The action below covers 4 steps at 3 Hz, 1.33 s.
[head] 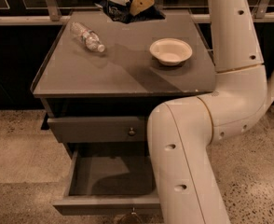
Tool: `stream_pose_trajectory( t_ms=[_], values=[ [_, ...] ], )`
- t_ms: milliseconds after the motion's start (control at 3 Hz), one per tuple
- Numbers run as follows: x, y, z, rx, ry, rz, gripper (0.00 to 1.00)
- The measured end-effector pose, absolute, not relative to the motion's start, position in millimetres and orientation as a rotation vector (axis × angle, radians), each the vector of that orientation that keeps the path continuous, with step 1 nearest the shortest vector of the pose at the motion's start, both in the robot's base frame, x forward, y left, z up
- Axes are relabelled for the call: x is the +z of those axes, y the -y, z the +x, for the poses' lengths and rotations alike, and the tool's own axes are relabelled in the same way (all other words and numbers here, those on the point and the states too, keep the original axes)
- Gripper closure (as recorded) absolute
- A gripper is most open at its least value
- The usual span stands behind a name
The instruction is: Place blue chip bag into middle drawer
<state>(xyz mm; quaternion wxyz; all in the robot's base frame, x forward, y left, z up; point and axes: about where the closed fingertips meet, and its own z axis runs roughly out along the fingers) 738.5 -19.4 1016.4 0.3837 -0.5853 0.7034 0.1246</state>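
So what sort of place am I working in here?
Probably an indoor office or lab corner: a grey drawer cabinet, speckled hard floor and a metal railing behind. The end effector holds the blue chip bag above the cabinet's back edge.

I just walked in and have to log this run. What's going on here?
The robot's gripper is clamped on the blue chip bag, holding it up above the back edge of the cabinet top. Below, the middle drawer is pulled open, and the bag is not yet in it. A water bottle lies on its side on the top, and a white bowl stands there too.
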Motion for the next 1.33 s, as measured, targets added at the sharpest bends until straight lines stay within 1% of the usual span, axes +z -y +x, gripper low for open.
stream_pose_trajectory(
  t_ms=[333, 667, 1000, 1333],
  values=[
    [1041.6, 6.6, 739.7, 0.313, -1.729, -1.423, 1.00],
    [1041.9, 2.6, 744.8, 0.314, -1.719, -1.410, 1.00],
    [1033.9, 4.7, 748.6, 0.350, -1.736, -1.390, 1.00],
    [1018.4, 19.1, 749.1, 0.457, -1.781, -1.332, 1.00]
  ],
)
